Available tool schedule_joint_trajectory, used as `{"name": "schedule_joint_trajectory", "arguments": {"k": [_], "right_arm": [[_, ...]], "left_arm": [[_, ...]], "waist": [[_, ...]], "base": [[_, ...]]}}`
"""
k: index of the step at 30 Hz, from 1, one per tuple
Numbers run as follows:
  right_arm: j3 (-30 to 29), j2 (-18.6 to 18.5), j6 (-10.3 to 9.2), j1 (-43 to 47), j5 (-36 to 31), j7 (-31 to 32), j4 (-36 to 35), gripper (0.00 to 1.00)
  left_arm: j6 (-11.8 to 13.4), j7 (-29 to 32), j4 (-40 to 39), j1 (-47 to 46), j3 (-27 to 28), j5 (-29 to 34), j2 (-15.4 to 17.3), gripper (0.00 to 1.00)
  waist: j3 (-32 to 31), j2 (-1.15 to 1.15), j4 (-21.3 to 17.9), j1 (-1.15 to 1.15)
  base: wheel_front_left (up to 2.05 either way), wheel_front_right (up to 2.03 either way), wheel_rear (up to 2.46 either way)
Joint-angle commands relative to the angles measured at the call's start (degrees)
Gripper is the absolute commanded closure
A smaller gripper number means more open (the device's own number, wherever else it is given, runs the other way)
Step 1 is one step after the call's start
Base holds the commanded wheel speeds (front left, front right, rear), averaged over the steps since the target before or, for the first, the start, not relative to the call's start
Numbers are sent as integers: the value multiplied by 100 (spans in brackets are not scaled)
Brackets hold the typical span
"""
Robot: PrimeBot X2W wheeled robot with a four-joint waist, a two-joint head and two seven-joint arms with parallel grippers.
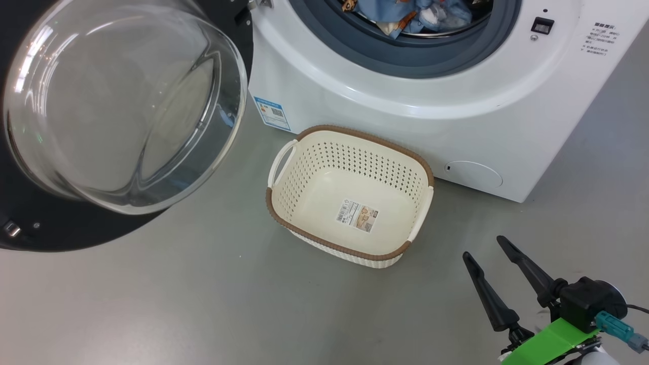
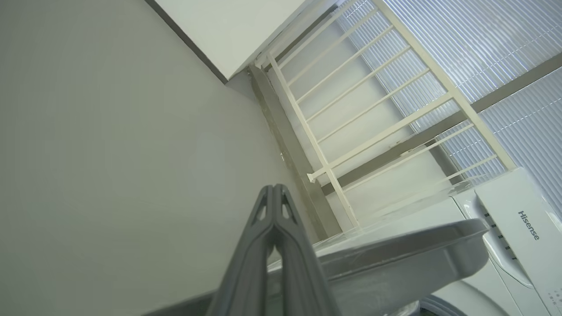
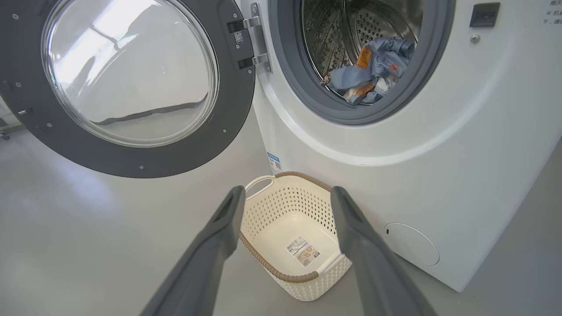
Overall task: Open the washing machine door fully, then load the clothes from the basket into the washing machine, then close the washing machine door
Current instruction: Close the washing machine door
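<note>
Head view: basket (image 1: 324, 172) empty, clothes (image 1: 421, 15) in the washing machine (image 1: 405, 126), so my right jaws hang wide and empty, left jaws pressed together on nothing, and I judge only the door (image 1: 121, 106) needs closing.

Drum mouth (image 3: 342, 35): open, the door (image 3: 145, 160) standing wide at its left; clothes (image 3: 373, 66) heaped low inside.
Basket (image 1: 355, 162): on the floor (image 1: 177, 304) just before the washing machine (image 1: 507, 126), its top open.
Floor: open stretch left of the basket, below the door.

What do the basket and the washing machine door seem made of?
The basket looks like matte cream moulded plastic, given its regular holes. The washing machine door seems clear domed glass, showing reflections, in a black, probably plastic, ring.
</note>
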Motion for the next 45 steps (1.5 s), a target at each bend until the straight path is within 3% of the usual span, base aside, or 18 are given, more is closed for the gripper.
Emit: {"name": "schedule_joint_trajectory", "arguments": {"k": [1, 12, 23, 36, 45], "right_arm": [[115, -78, 8, -137, -33, -27, -127, 0], [164, -61, 8, -131, -32, -27, -99, 0], [139, 11, 8, -64, -30, -27, -86, 0], [67, 86, 8, 31, -23, -27, -102, 0], [-4, 130, 8, 42, -37, -27, -137, 0]], "left_arm": [[-16, 283, 41, -205, 47, -76, 503, 100], [16, 1298, 505, -424, -164, -252, 468, 100], [-15, 2418, 27, -121, -488, -449, 284, 100], [-19, 4311, -2497, 1010, -1127, -1139, 151, 100], [-19, 5022, -4243, 1608, -1244, -1966, -12, 100]], "waist": [[2, 0, -11, 0], [-57, 0, -84, 0], [-167, 0, -103, 0], [-322, 0, -122, 0], [-334, 0, -314, 0]], "base": [[0, 0, 0], [0, 0, 0], [0, 0, 0], [0, 0, 0], [0, 0, 0]]}}
